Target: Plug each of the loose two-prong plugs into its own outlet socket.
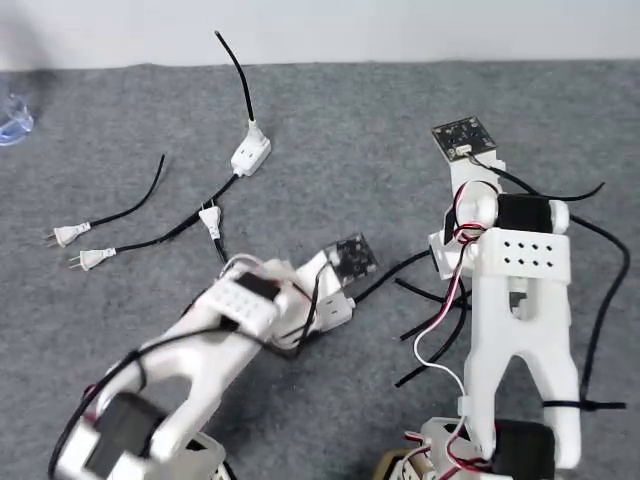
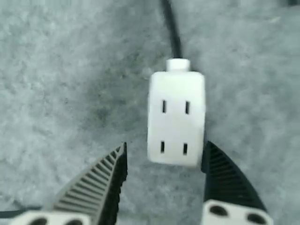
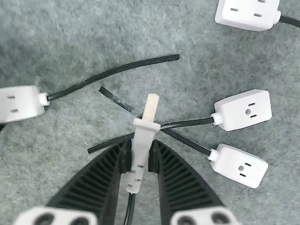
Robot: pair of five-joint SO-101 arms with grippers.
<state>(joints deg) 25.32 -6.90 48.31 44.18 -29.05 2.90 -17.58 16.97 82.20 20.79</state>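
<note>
In the right wrist view my right gripper (image 3: 139,151) is shut on a white two-prong plug (image 3: 140,138). Its prongs (image 3: 151,105) point away from the fingers, above crossing black cord stubs. Two white outlet sockets (image 3: 243,110) (image 3: 239,164) lie just beyond it to one side. A third socket (image 3: 247,11) and a fourth (image 3: 18,104) lie farther off. My left gripper (image 2: 164,157) is open, with the near end of a white double outlet block (image 2: 176,117) between its fingertips. Two loose plugs (image 1: 65,236) (image 1: 90,260) lie at the table's left.
Grey carpet covers the table (image 1: 330,110). Another white outlet (image 1: 250,152) with a black cord lies at the back middle, and a small plug (image 1: 210,218) lies in front of it. The right arm (image 1: 520,300) stands over loose black cords (image 1: 425,300).
</note>
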